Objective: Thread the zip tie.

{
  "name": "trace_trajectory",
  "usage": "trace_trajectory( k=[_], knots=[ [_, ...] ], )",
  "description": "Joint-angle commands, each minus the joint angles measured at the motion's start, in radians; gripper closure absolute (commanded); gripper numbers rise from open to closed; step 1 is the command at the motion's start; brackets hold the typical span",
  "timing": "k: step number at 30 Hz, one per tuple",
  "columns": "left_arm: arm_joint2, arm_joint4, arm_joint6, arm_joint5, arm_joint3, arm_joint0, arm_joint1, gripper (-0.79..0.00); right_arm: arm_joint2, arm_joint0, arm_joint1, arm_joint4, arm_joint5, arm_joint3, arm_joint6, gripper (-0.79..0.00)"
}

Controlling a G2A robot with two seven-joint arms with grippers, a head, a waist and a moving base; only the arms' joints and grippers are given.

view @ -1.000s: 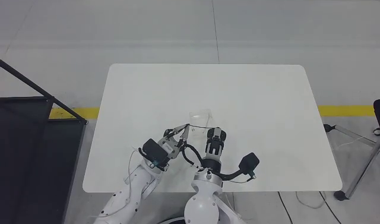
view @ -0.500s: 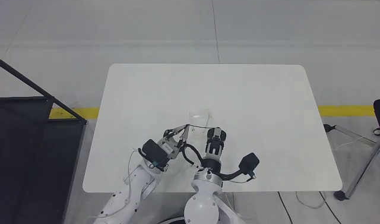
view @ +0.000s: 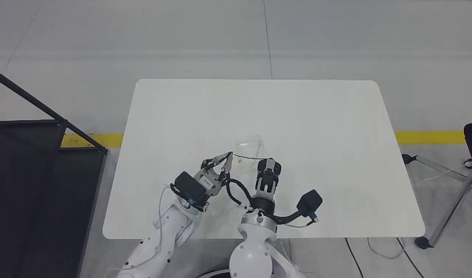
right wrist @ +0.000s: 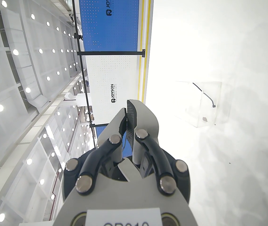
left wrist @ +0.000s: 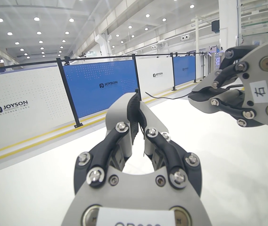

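Zip tie (left wrist: pixel 171 98) strip spans from the right end effector (left wrist: pixel 191 96), pressed together on it, toward the left end effector (left wrist: pixel 136 98), above the table (left wrist: pixel 218 170).

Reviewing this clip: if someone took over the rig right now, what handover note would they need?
Left gripper: shut on a thin black plastic zip tie, above the white table.
Right gripper: shut on what looks like a separate tie. Its free tip points at the left gripper's fingertips, close by.
Clear plastic box: on the table beyond the grippers, with another black zip tie inside.
Done: ties lifted, with each gripper holding one.
Left: feed the tip through the head. No closed loop is visible, and the head is too small to locate.
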State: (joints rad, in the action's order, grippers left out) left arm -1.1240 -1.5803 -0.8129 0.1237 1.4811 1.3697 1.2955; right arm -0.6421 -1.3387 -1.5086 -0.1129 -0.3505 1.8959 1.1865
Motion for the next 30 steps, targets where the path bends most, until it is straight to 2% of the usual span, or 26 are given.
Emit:
trace_trajectory(
  k=[1,30],
  knots=[
    [0.002,-0.003,0.003,-0.001,-0.002,-0.001,0.000,0.000,0.001,0.000,0.001,0.001,0.001,0.000,0.000,0.000],
    [0.008,-0.027,0.009,0.007,-0.013,-0.012,0.002,0.000,0.013,0.014,-0.005,-0.001,-0.012,-0.013,0.009,0.000]
  ],
)
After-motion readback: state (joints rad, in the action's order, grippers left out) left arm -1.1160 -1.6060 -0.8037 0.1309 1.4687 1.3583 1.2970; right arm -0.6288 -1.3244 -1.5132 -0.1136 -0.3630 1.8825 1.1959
